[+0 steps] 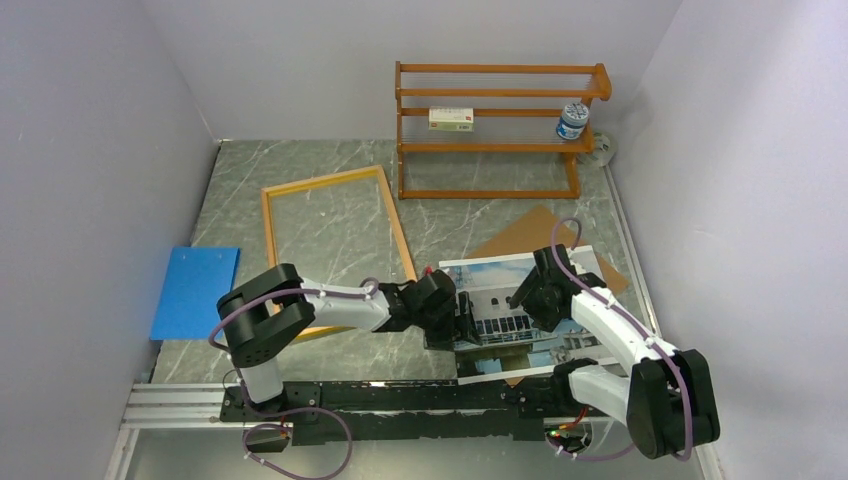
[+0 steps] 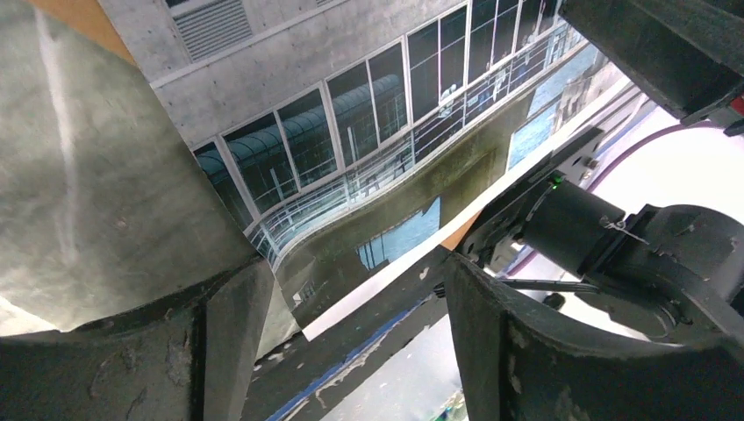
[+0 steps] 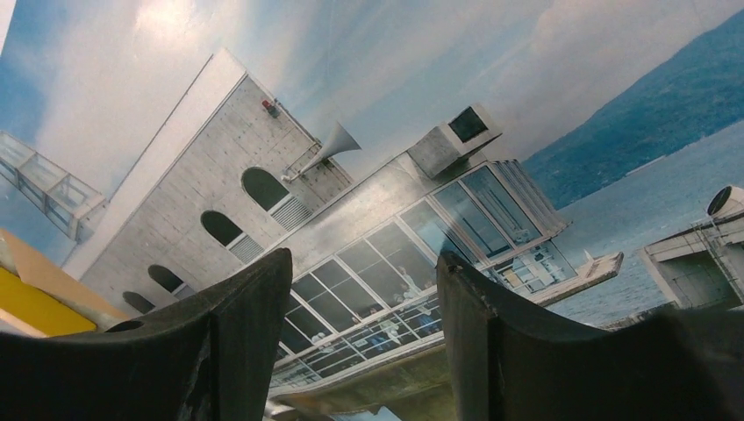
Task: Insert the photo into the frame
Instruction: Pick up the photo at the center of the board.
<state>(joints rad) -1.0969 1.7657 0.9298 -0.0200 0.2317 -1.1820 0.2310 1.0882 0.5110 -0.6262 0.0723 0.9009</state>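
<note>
Seeing left gripper (image 2: 355, 267) and right gripper (image 3: 364, 257) both spread wide, pinching nothing, low over the photo (image 1: 490, 280) lying face-up on brown cardboard (image 1: 535, 225), right of the frame (image 1: 322, 179), not in it.

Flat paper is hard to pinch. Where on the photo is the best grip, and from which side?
The photo lies flat, picture up: pinch its left edge, from the left side.
</note>
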